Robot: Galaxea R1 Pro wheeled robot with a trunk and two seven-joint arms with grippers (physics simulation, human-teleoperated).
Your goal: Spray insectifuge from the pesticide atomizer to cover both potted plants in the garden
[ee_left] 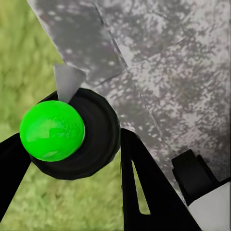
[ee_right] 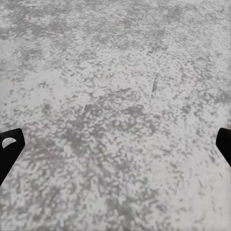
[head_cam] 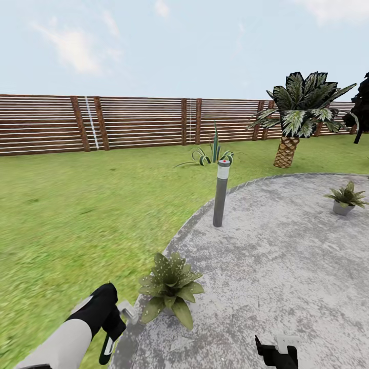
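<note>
The left fingers (ee_left: 72, 168) are closed on the atomizer (ee_left: 72, 132), held over the patio (head_cam: 287, 266) edge beside the near plant (head_cam: 170, 287). The right fingers (ee_right: 115, 149) are spread above bare paving. The far plant (head_cam: 346, 197) is seen well apart.

The pesticide atomizer (ee_left: 67, 134), dark-bodied with a bright green rounded end and pale spout, sits clamped in the left tool (head_cam: 115, 328) at seven o'clock, just beside one leafy potted plant (head_cam: 171, 287) on the patio (head_cam: 277, 277) edge, the other potted plant (head_cam: 346, 197) at three o'clock.
</note>
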